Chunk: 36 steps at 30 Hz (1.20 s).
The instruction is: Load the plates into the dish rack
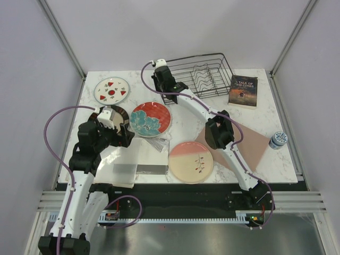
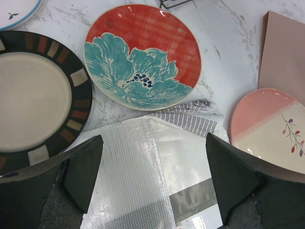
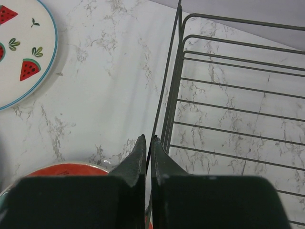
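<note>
The black wire dish rack (image 1: 204, 74) stands at the back of the table with nothing in it. My right gripper (image 3: 148, 138) is shut on the thin rim wire at the rack's (image 3: 172, 95) near-left side. Four plates lie flat: the white watermelon plate (image 1: 111, 90), the dark-rimmed cream plate (image 2: 33, 95), the red plate with a teal flower (image 2: 143, 57) and the pink-and-cream twig plate (image 1: 190, 162). My left gripper (image 2: 152, 162) hangs open over a silver bubble mailer (image 2: 128, 171), holding nothing.
A dark paperback (image 1: 243, 90) lies right of the rack. A pinkish-brown mat (image 1: 249, 146) sits under the right arm, with a small blue-and-white tin (image 1: 278, 139) by the right edge. A striped cloth (image 2: 190, 119) lies beside the mailer.
</note>
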{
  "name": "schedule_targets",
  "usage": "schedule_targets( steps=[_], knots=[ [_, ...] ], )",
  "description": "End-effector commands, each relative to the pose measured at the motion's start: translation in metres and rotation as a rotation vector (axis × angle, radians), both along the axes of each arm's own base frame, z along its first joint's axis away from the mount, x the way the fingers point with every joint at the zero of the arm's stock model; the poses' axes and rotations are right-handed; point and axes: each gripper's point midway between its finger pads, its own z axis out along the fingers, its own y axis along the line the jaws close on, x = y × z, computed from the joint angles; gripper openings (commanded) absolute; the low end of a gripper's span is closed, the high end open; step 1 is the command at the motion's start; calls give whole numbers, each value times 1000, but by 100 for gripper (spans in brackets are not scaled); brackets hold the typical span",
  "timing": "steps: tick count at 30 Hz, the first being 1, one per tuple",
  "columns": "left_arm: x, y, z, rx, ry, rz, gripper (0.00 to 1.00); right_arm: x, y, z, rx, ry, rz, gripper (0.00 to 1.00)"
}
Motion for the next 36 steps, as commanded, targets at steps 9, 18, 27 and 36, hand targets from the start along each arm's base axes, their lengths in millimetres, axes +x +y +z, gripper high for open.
schedule_targets(
  steps=[9, 18, 27, 36],
  knots=[
    [2, -4, 21, -45, -66, -1, 95, 1, -10, 96, -73, -232, 75, 0],
    [6, -8, 20, -67, -90, -18, 95, -60, -28, 172, -64, -236, 114, 0],
    [15, -14, 18, -90, -110, -43, 95, -156, -60, 127, -280, -62, 462, 0],
    [19, -18, 17, -101, -112, -62, 95, -211, -100, 111, -564, -154, 819, 0]
  ],
)
